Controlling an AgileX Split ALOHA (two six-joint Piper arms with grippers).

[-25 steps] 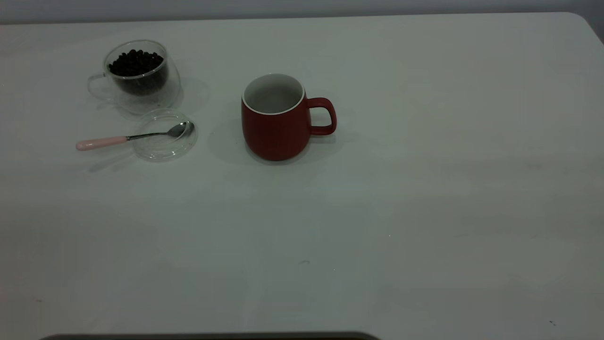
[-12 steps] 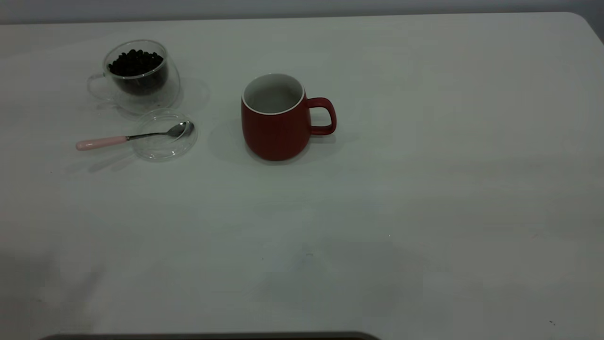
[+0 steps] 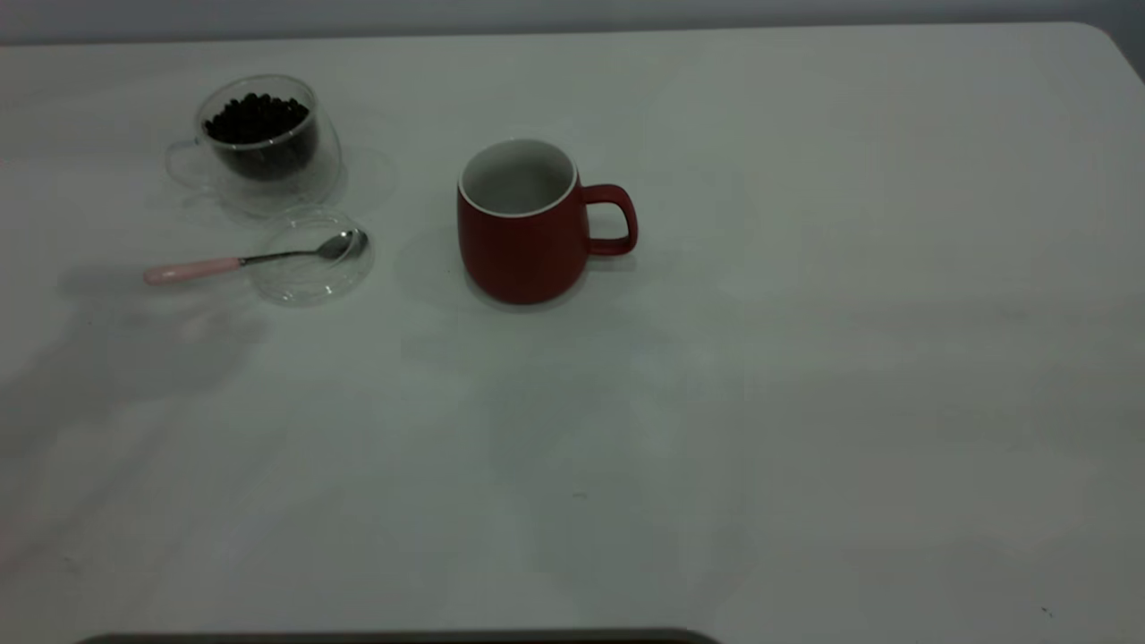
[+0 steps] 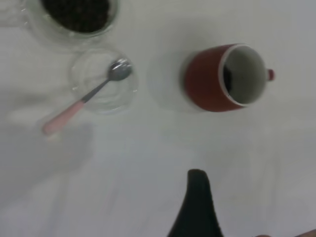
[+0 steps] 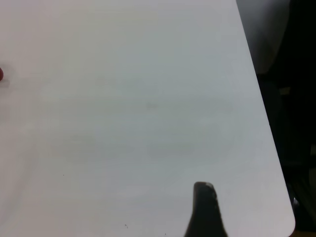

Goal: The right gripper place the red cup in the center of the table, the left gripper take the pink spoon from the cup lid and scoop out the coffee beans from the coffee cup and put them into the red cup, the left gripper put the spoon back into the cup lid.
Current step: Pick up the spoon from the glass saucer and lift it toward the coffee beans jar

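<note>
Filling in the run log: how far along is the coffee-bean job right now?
Done: the red cup stands upright near mid-table. In hand: nothing; the left gripper hovers above the table, short of the pink spoon, whose bowl lies in the cup lid. The right gripper is off by the table edge. Left: pick up the spoon, scoop the coffee beans, return the spoon.

Far left: we find the coffee cup (image 3: pixel 259 148) holding the coffee beans (image 3: pixel 257 118).
Just before it: the cup lid (image 3: pixel 309 258), the pink spoon (image 3: pixel 255 259) resting on it.
Right of them: the red cup (image 3: pixel 523 222), upright on the table (image 3: pixel 805 358).
</note>
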